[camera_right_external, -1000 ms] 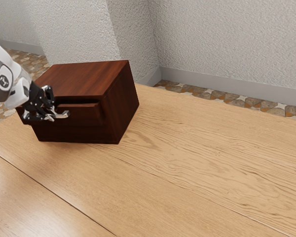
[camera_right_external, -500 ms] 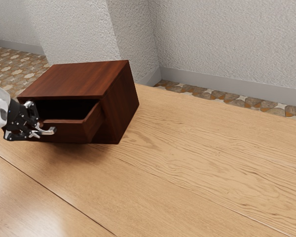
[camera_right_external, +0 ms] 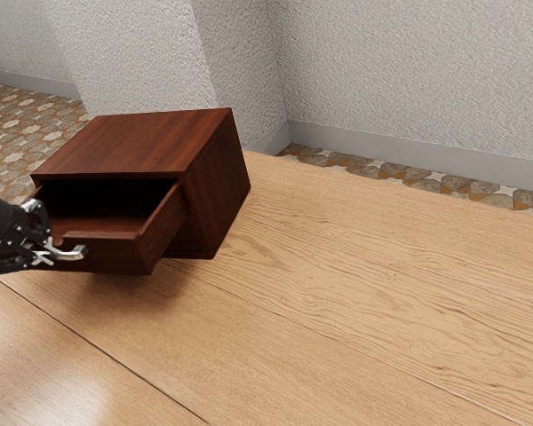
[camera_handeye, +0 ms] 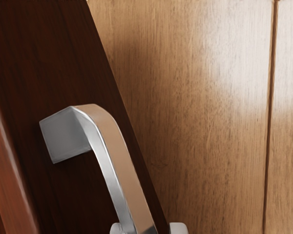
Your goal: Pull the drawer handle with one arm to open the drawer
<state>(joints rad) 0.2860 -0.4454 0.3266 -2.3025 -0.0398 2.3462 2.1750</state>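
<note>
Exterior view: drawer [camera_right_external: 115, 232] sticks well out of the cabinet [camera_right_external: 151, 142], with a dark gap open above it.
Grip: hand [camera_right_external: 43, 253] is pinching the silver handle [camera_right_external: 64, 253], drawer just ahead of it, cabinet beyond that.
Progress: mostly done I'd say, maybe a bit more pull left if there's travel.
Wrist view: handle's bend and mount up close, tabletop [camera_handeye: 210, 122] past it.
Difference: only the exterior shot tells you how far out the drawer is.
</note>
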